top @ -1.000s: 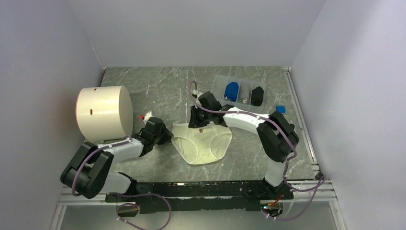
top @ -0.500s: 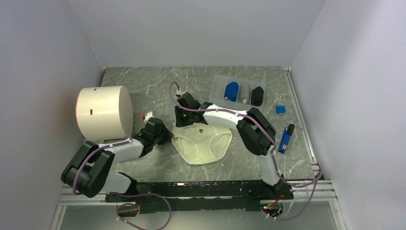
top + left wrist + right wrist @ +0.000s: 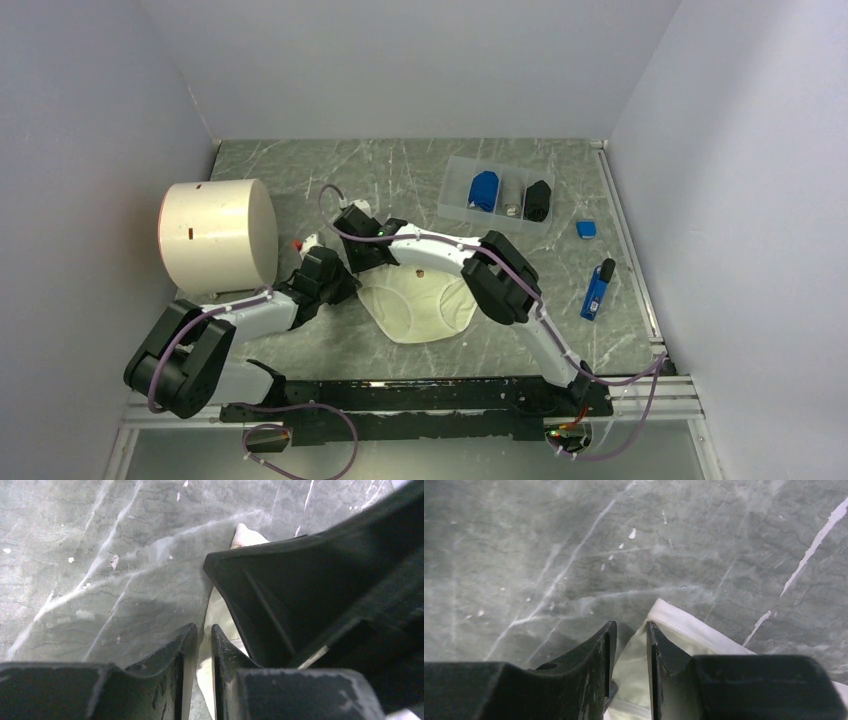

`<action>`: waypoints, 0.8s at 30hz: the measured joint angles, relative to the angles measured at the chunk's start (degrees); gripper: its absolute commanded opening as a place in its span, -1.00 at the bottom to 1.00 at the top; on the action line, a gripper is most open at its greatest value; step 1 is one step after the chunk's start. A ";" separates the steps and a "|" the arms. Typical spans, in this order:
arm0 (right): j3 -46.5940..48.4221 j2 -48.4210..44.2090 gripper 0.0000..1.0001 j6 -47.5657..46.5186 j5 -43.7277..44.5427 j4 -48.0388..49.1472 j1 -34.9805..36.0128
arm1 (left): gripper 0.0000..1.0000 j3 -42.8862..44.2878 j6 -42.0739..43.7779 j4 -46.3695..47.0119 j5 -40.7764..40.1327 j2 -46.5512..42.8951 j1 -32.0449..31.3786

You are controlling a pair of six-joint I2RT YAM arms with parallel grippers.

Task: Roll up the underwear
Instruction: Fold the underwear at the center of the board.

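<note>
The cream-yellow underwear (image 3: 425, 308) lies flat on the marble table near the middle. My left gripper (image 3: 345, 283) is at its left corner, jaws nearly closed with the cream cloth's edge between them. My right gripper (image 3: 360, 256) is right beside it at the same upper-left corner, jaws narrow with the cloth and its white waistband edge (image 3: 684, 624) between them. The right gripper's black body (image 3: 300, 590) fills much of the left wrist view. The royal blue underwear (image 3: 484, 190) sits rolled in a clear tray (image 3: 455, 205) at the back.
A large cream cylinder (image 3: 215, 232) lies at the left, close to my left arm. The tray also holds a black roll (image 3: 537, 200). A small blue block (image 3: 586, 229) and a blue rectangular device (image 3: 597, 290) lie at the right.
My right gripper has swept left along the top edge of the cream underwear, from near its middle to its upper-left corner beside the left gripper. The left gripper has stayed put.
</note>
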 measured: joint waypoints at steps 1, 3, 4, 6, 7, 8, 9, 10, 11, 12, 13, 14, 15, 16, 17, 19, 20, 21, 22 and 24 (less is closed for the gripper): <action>0.72 0.76 -0.34 0.00 0.79 -0.79 0.22 | -0.54 0.00 0.02 -0.04 -0.02 0.00 0.00; 1.66 1.60 -0.31 -0.04 2.32 -1.88 0.70 | -0.55 0.00 0.09 -0.11 -0.04 0.00 -0.02; 2.27 1.77 -0.29 -0.02 3.21 -2.49 0.96 | -0.55 0.00 0.11 -0.15 0.02 -0.02 -0.02; 3.34 2.38 -0.26 -0.02 4.98 -3.67 1.40 | -0.54 0.00 0.11 -0.22 0.00 -0.04 0.00; 3.91 2.86 -0.26 0.02 5.88 -4.24 1.62 | -0.54 0.00 0.11 -0.24 0.02 -0.04 -0.02; 4.55 3.15 -0.26 0.00 6.43 -4.66 1.79 | -0.52 0.00 0.11 -0.26 0.07 -0.04 0.00; 5.22 3.56 -0.26 -0.02 7.34 -5.22 2.03 | -0.51 0.00 0.13 -0.28 0.04 -0.04 -0.02; 5.75 3.91 -0.26 -0.07 8.11 -5.75 2.23 | -0.51 0.00 0.09 -0.37 0.00 -0.04 0.00; 6.25 4.17 -0.28 -0.11 8.98 -6.40 2.40 | -0.51 0.00 0.09 -0.37 0.02 -0.04 0.04; 6.56 4.39 -0.30 -0.09 9.51 -6.80 2.49 | -0.50 0.00 0.09 -0.35 0.04 -0.04 0.04; 6.99 4.63 -0.35 -0.07 10.16 -7.30 2.58 | -0.50 0.00 0.11 -0.26 0.09 -0.04 0.07; 7.34 4.85 -0.40 -0.04 10.49 -7.63 2.62 | -0.51 0.00 0.11 -0.24 0.11 -0.04 0.07; 7.69 5.07 -0.44 0.00 11.04 -8.02 2.73 | -0.55 0.00 0.11 -0.09 0.20 -0.02 0.07; 7.78 5.18 -0.49 0.00 11.43 -8.07 2.82 | -0.60 0.00 0.13 0.02 0.37 0.02 0.07; 7.80 5.25 -0.53 0.02 11.72 -8.02 2.86 | -0.62 -0.07 0.15 0.33 0.57 0.22 0.07; 7.87 5.29 -0.58 0.07 11.91 -7.96 2.86 | -0.63 -0.26 0.11 1.33 1.03 0.74 0.09; 7.87 5.29 -0.60 0.09 11.93 -7.93 2.86 | -0.64 -0.42 0.11 1.97 1.25 0.98 0.09; 7.87 5.29 -0.62 0.09 11.91 -7.96 2.86 | -0.64 -0.50 0.11 2.62 1.53 1.25 0.09; 7.87 5.29 -0.64 0.07 11.87 -7.96 2.86 | -0.65 -0.57 0.11 3.19 1.92 1.53 0.09; 7.87 5.29 -0.68 0.07 11.74 -7.93 2.84 | -0.69 -0.59 0.11 4.20 2.56 2.05 0.09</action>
